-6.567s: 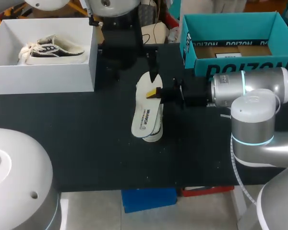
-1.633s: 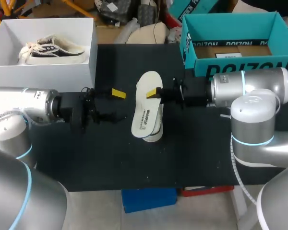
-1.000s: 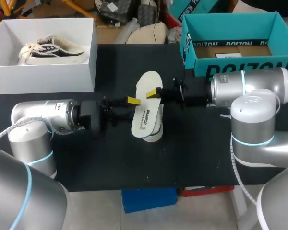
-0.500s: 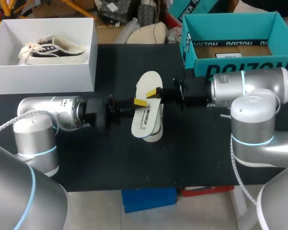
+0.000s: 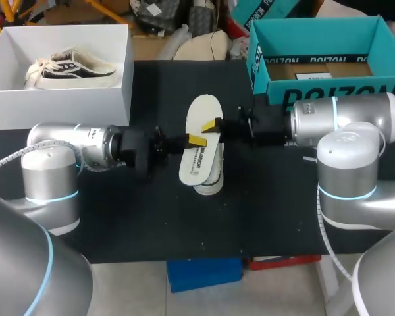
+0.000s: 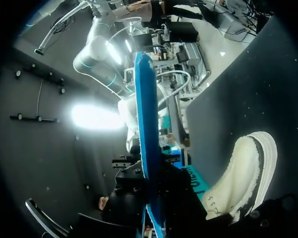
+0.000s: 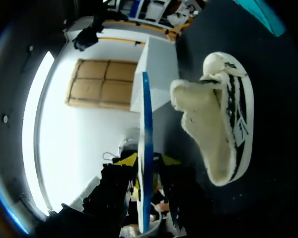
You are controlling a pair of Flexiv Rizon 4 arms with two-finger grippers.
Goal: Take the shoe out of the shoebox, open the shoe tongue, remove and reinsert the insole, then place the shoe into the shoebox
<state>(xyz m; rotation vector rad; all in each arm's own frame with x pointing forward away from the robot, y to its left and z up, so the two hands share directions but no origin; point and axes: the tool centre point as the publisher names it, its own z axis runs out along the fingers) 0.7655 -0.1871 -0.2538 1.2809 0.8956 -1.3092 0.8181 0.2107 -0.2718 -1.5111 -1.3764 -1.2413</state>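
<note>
The insole (image 5: 196, 164) is held over the middle of the surface (image 5: 118, 210), long axis running near to far, crosswise to both arms. The shoe (image 5: 212, 184) lies just beneath it on the same line. The right gripper (image 5: 212, 126) pinches the insole's right edge. The left gripper (image 5: 196, 139) sits at the opposite edge and grips it. Reinserting looks like a short drop down.

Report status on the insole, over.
Right gripper shut on insole, held over shoe. Left gripper at insole, gripping it. Nothing seen in the way.
</note>
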